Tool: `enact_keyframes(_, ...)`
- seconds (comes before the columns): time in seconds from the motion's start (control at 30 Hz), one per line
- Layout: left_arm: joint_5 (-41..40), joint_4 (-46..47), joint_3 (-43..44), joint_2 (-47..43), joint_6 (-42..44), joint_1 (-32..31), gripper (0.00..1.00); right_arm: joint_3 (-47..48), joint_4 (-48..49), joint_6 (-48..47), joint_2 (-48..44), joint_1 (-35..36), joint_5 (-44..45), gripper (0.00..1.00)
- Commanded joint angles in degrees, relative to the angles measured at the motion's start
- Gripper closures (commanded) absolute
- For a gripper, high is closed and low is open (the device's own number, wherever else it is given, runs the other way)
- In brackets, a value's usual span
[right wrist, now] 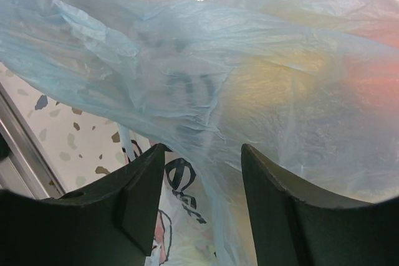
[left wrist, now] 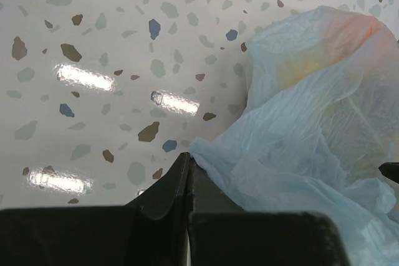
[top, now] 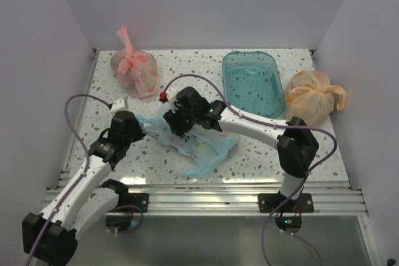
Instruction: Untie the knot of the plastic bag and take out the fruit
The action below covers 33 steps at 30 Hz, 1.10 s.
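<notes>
The light blue plastic bag [top: 209, 147] lies crumpled in the middle of the table. My left gripper [top: 142, 130] is at its left edge, and in the left wrist view the gripper [left wrist: 189, 156] is shut with the bag's edge [left wrist: 312, 123] pinched at the tips. My right gripper [top: 179, 126] hangs over the bag's middle. In the right wrist view it [right wrist: 202, 154] is open, with the bag's film [right wrist: 187, 60] lying between and in front of its fingers [right wrist: 144, 185]. The fruit shows only as yellow [right wrist: 280, 91] and orange-red [left wrist: 352, 29] blurs through the film.
A knotted pink bag [top: 134, 70] sits at the back left. A teal tub [top: 252, 82] stands at the back right. A knotted orange bag [top: 312, 96] lies at the far right. A small red thing [top: 163, 96] is fixed to the right gripper. Walls close in the left, back and right.
</notes>
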Motion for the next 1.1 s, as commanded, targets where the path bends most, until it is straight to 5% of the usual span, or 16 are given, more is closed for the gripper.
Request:
enact_keyframes(0.0, 0.4, 1.1, 0.6, -0.1, 1.1, 0.3, 1.0, 2.5, 3.2, 0.6, 1.5, 0.3, -0.8, 0.44)
enact_keyframes(0.27, 0.5, 0.4, 0.9, -0.8, 1.0, 0.3, 1.0, 3.3, 4.4, 0.7, 3.3, 0.6, -2.2, 0.46)
enact_keyframes(0.37, 1.0, 0.3, 0.8, -0.8, 0.8, 0.3, 1.0, 3.4, 5.2, 0.9, 3.5, 0.6, 0.3, 0.55)
enact_keyframes(0.6, 1.4, -0.5, -0.1, -1.7, 0.5, 0.3, 1.0, 4.6, 7.3, 0.0, 4.5, 0.3, 8.3, 0.99)
enact_keyframes(1.07, 8.4, -0.2, -0.4, -2.6, 1.9, 0.3, 1.0, 8.2, 8.8, 1.3, 8.2, -4.8, 18.2, 1.0)
